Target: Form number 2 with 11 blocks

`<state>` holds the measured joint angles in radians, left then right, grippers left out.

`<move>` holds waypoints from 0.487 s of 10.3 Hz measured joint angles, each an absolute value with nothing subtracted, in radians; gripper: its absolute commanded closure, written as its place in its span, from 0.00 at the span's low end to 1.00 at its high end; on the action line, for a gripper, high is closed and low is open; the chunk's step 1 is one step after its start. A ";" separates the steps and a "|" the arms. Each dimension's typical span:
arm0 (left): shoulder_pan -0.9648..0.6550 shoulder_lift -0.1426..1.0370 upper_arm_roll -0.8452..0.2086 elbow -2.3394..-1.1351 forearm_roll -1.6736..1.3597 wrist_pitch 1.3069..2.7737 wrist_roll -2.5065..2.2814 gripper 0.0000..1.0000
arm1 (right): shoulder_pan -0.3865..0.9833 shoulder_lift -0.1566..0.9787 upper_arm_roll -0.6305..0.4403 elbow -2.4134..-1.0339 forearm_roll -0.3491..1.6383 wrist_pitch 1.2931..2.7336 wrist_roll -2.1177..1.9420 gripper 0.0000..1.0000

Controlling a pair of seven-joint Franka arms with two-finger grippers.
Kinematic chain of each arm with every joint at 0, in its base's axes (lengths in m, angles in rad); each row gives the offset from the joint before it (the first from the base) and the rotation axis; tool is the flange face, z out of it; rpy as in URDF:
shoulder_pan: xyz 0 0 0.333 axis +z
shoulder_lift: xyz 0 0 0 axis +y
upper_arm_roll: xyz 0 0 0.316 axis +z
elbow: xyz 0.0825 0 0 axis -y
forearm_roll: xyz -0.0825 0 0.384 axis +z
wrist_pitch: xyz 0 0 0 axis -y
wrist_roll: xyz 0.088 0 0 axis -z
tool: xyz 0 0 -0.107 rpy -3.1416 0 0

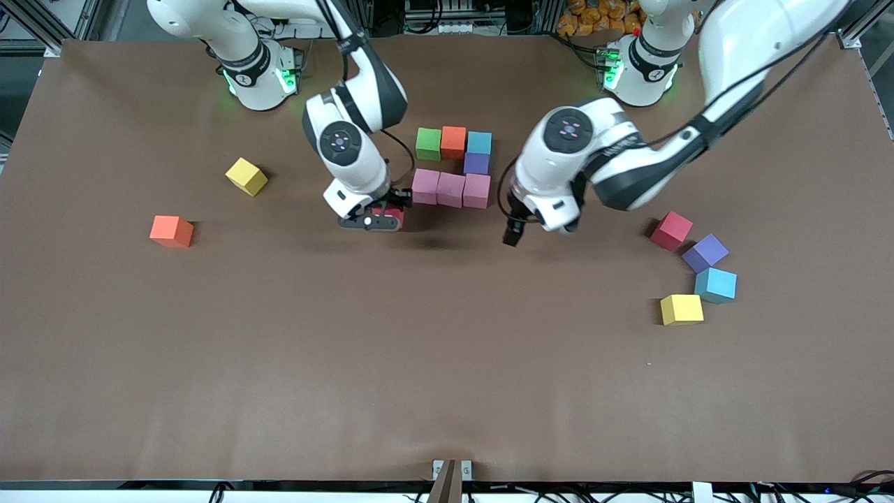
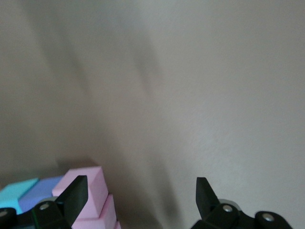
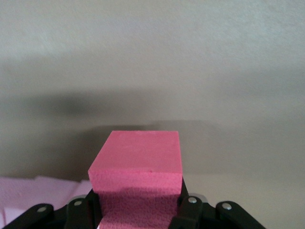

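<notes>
**Fingers pinching red block beside pink row**

Fingers of the right gripper were clamped on a red block, held low just beside the pink row's end toward the right arm's end of the table. Left gripper hung with fingers spread wide and nothing between them, over bare table by the pink row's other end.

Partial number 2 at mid-table: green block, orange block and light blue block in a line; purple block touching the light blue one, nearer the front camera; then three pink blocks in a row, nearer again.

Loose toward the right arm's end: yellow block, orange-red block, well apart. Loose toward the left arm's end, clustered: dark red block, second purple block, second light blue block, second yellow block.
</notes>
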<state>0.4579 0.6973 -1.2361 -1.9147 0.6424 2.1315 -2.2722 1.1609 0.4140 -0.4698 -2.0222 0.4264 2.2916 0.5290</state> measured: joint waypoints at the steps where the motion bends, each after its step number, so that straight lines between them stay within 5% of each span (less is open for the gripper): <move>1: 0.489 0.697 -1.237 -1.912 0.642 2.132 -2.200 0.00 | 1.172 0.454 -0.469 -1.983 0.431 2.292 0.574 1.00; 5: 0.588 0.698 -1.224 -1.900 0.643 2.128 -1.934 0.00 | 1.202 0.545 -0.454 -1.920 0.536 2.283 0.616 1.00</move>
<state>0.5883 0.6981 -1.2240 -1.9000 0.6428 2.1284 -1.9345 1.2023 0.5445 -0.4543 -1.9198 0.5362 2.2827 0.6160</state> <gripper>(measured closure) 0.000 0.410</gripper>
